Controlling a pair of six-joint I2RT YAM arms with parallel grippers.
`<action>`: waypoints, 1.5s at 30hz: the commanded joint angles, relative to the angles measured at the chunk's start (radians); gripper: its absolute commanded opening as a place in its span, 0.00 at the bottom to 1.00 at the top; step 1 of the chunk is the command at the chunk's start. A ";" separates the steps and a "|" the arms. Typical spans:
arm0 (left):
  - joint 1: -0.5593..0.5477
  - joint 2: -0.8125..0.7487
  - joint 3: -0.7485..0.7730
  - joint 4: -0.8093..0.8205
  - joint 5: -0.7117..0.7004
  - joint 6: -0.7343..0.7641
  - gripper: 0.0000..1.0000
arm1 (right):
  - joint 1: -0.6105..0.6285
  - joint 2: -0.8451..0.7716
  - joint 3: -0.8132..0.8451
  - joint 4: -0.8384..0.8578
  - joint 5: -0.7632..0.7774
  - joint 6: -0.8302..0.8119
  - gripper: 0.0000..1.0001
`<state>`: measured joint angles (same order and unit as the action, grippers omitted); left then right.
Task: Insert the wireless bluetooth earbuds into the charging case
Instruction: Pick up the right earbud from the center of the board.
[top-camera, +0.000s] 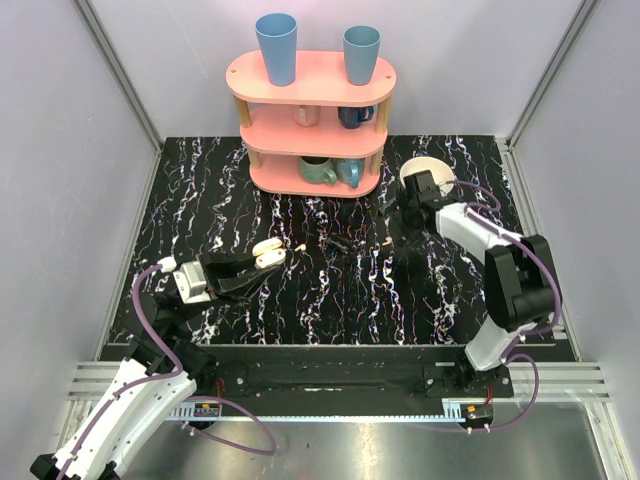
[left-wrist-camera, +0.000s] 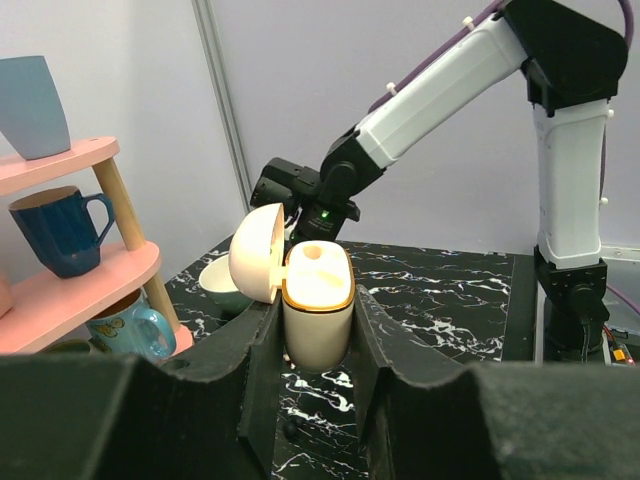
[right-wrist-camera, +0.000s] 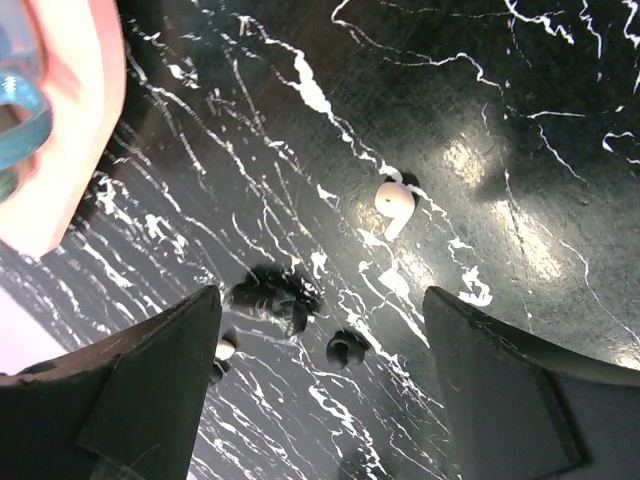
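Here, glossy white-veined black tabletop (top-camera: 400, 300) gleaming between pale walls (top-camera: 60, 150), left gripper (left-wrist-camera: 315, 350) clamping smooth rounded charging case (left-wrist-camera: 318, 295), right gripper (right-wrist-camera: 315, 300) gaping empty above earbud (right-wrist-camera: 393, 203).

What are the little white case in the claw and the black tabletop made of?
The charging case looks like smooth cream plastic: soft sheen, moulded rounded corners, tan rim. The tabletop looks like polished black marble with white veins, though the glare could equally suit a printed laminate.
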<state>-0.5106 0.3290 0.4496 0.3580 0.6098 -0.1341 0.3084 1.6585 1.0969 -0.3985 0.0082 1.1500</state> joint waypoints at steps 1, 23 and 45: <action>-0.002 -0.001 0.011 0.021 -0.030 0.014 0.00 | -0.002 0.076 0.157 -0.179 0.058 -0.001 0.88; -0.002 0.002 0.009 -0.010 -0.047 0.021 0.00 | 0.012 0.267 0.319 -0.361 0.154 0.002 0.77; -0.002 -0.008 0.003 -0.033 -0.061 0.034 0.00 | 0.020 0.362 0.377 -0.361 0.171 0.016 0.68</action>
<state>-0.5106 0.3290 0.4492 0.3264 0.5724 -0.1184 0.3187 2.0048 1.4342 -0.7521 0.1398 1.1526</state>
